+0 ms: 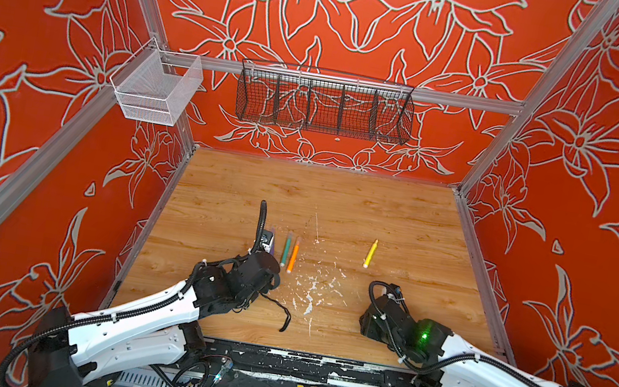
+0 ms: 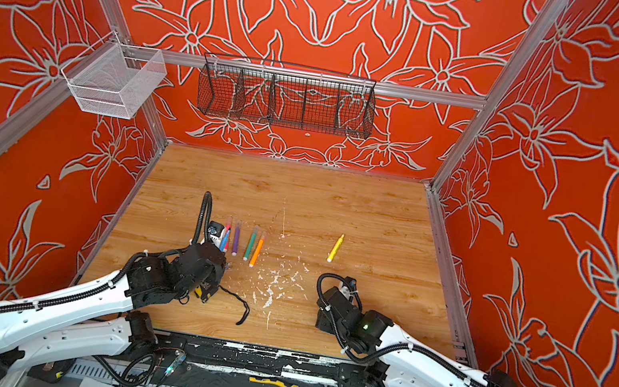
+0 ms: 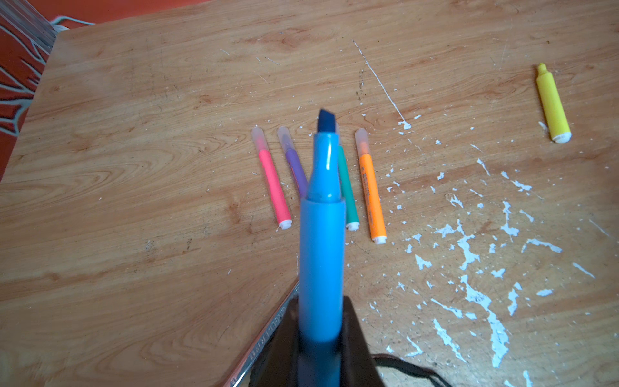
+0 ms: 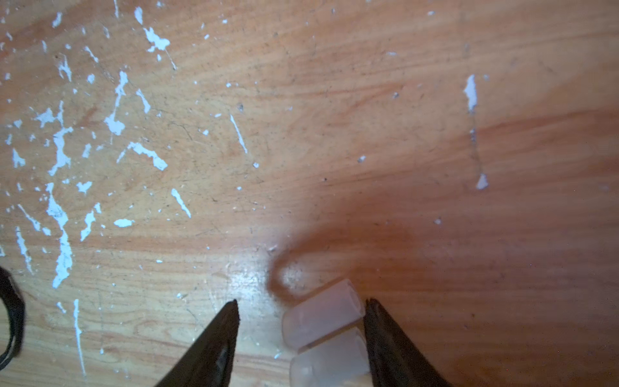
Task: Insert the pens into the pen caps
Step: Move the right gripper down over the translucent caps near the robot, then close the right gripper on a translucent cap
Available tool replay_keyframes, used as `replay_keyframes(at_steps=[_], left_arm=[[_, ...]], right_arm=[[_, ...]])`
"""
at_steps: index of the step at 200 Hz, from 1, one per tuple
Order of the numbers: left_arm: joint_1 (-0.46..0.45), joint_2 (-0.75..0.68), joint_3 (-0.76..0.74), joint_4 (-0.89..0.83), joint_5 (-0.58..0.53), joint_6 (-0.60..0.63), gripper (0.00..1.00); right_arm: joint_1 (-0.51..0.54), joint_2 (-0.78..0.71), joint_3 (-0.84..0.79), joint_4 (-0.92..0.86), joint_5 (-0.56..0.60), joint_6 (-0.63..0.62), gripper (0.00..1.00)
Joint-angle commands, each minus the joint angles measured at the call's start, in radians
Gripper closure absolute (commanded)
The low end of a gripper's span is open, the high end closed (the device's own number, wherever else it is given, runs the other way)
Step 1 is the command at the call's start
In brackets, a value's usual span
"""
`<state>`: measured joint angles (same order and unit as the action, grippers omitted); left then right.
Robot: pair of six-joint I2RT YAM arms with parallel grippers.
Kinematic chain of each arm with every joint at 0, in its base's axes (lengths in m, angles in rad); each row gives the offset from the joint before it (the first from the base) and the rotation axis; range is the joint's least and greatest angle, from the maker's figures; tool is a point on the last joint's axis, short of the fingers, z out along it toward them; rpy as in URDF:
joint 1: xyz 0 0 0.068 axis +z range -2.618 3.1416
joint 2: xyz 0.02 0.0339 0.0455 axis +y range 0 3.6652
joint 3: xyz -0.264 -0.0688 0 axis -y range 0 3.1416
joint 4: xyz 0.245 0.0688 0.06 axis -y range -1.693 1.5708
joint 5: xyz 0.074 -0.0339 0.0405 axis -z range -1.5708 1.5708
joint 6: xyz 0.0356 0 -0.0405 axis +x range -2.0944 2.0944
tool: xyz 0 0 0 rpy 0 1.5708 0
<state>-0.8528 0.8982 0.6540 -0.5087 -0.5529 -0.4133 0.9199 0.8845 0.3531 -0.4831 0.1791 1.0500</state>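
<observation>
The left gripper [image 3: 320, 338] clamps an uncapped blue felt-tip pen [image 3: 321, 234] above the left side of the wooden worktop [image 1: 380, 214]. The right gripper [image 4: 301, 301], jaws parted, brackets two clear plastic pen caps [image 4: 321, 316] near the front edge.

Both arms wearing glossy white link shells: left arm [image 1: 142, 311], right arm [image 1: 489, 372] — matte black joint housings sitting btwn them. Black corrugated conduit [image 1: 262, 220] running along each link, w/ white zip ties [image 1: 180, 295] pinning it down and loops standing clear at the wrists. Small dark screws [image 1: 171, 337] dotting the left lower shell. Green LED [image 1: 424, 334] glowing on the right arm's black wrist housing. Right gripper [image 4: 301, 301] showing black fingers [image 4: 214, 345] — wedge-shaped, tapering to thin tips.
</observation>
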Motion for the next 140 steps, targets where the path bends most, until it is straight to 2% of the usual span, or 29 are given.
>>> replay_keyframes(at_steps=[1,40,70,140], left_arm=[[-0.005,0.002,0.001,0.004,-0.02,-0.023,1.0],[-0.006,0.006,0.003,0.003,-0.025,-0.025,1.0],[-0.006,0.004,0.003,0.002,-0.025,-0.025,1.0],[-0.006,-0.005,-0.001,0.002,-0.025,-0.026,1.0]], right_arm=[[-0.004,0.03,0.018,0.038,0.0,-0.013,0.38],[-0.004,0.162,0.086,0.116,-0.045,-0.064,0.41],[0.0,0.281,0.168,0.094,-0.047,-0.094,0.47],[0.03,0.307,0.226,-0.048,0.024,-0.113,0.48]])
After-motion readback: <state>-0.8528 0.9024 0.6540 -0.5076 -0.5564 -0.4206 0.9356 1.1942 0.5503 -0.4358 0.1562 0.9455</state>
